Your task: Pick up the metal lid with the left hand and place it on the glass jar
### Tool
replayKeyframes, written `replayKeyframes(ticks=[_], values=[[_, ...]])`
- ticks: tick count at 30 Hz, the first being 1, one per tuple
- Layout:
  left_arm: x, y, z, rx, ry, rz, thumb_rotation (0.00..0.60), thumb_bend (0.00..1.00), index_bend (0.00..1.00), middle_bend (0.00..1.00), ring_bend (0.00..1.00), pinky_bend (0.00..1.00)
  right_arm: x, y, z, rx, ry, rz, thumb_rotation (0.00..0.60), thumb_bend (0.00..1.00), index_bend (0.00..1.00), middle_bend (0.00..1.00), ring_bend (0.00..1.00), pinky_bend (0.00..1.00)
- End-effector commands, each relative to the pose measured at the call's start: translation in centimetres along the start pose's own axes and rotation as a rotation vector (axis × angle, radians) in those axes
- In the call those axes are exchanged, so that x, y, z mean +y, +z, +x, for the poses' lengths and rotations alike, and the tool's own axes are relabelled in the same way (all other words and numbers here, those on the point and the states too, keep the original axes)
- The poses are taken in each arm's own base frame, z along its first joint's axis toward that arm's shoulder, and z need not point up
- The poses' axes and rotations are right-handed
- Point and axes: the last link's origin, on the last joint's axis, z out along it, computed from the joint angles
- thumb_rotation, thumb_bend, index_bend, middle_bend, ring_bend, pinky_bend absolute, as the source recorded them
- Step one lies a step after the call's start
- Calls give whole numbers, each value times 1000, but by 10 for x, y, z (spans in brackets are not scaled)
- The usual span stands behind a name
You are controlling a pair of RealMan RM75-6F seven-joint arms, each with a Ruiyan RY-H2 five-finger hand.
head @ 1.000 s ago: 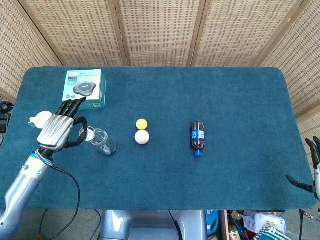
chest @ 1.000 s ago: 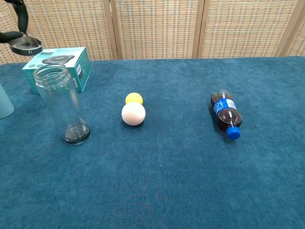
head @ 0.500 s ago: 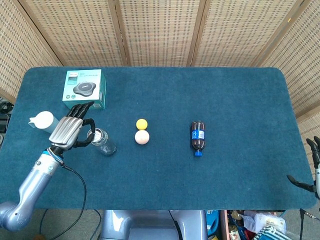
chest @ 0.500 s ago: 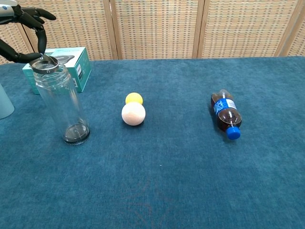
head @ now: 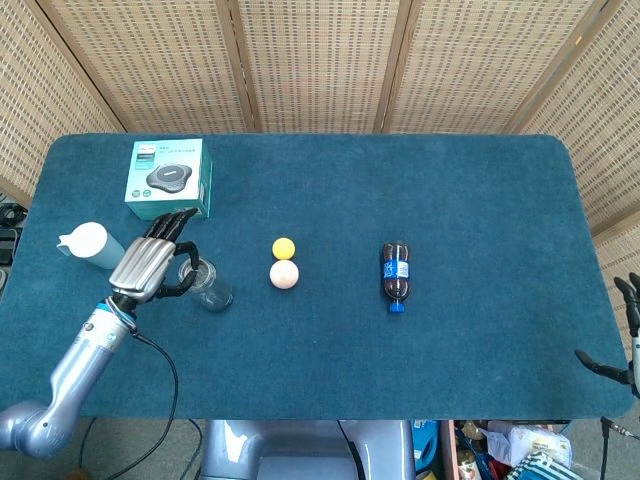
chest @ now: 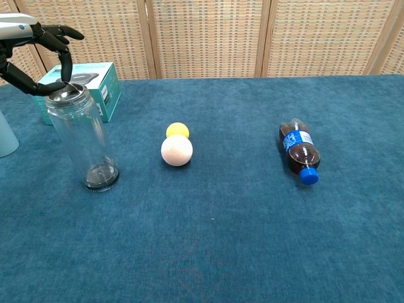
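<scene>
Metal lid (chest: 68, 95) sits on the mouth of the upright glass jar (chest: 85, 142), pinched at its rim by the left hand (chest: 35, 47), whose other fingers (chest: 63, 31) are spread above it. On the blue surface (chest: 240, 240), a teal box (chest: 104, 88) lies at the jar's 12 o'clock, two balls at its 3 o'clock. Right hand (head: 625, 330) hangs with fingers spread off the surface's right edge.
</scene>
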Motion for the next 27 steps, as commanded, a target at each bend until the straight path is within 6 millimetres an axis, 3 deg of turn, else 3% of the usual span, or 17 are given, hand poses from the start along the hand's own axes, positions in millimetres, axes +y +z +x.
replayKeyframes(ticks=[1, 2, 4, 6, 7, 10, 17, 21, 24, 26, 27], values=[[-2, 1, -3, -3, 6, 7, 600, 442, 598, 0, 0, 0, 0, 0, 0, -1, 1, 1, 600, 0, 5, 0, 0, 0], [-2, 1, -4, -5, 5, 8, 600, 441, 551, 0, 0, 0, 0, 0, 0, -1, 1, 1, 600, 0, 5, 0, 0, 0], [-2, 1, -4, -6, 6, 11, 600, 441, 231, 0, 0, 0, 0, 0, 0, -1, 1, 0, 600, 0, 5, 0, 0, 0], [-3, 1, -4, -9, 9, 13, 600, 429, 21, 0, 0, 0, 0, 0, 0, 0, 1, -1, 600, 0, 5, 0, 0, 0], [-3, 1, -4, -10, 4, 13, 600, 408, 0, 0, 0, 0, 0, 0, 0, 0, 1, -1, 600, 0, 5, 0, 0, 0], [-2, 0, -1, 12, -8, 4, 600, 352, 0, 0, 0, 0, 0, 0, 0, 0, 2, -1, 600, 0, 4, 0, 0, 0], [-6, -10, 5, 49, -14, -6, 600, 345, 0, 0, 0, 0, 0, 0, 0, -1, 2, 1, 600, 0, 4, 0, 0, 0], [-23, -34, 8, 82, -18, 18, 600, 345, 0, 0, 0, 0, 0, -1, 1, 1, 4, 2, 600, 0, 5, 0, 0, 0], [-46, -59, 3, 107, -10, 42, 600, 350, 0, 0, 0, 0, -1, 0, 0, -4, 5, 3, 600, 0, 4, 0, 0, 0], [-50, -64, 1, 96, -19, 15, 600, 460, 93, 0, 0, 0, -2, 0, 0, -5, 4, 6, 600, 0, 5, 0, 0, 0], [-50, -66, -1, 86, -29, -5, 600, 588, 188, 0, 0, 0, -2, 0, 0, -5, 4, 8, 600, 0, 5, 0, 0, 0]])
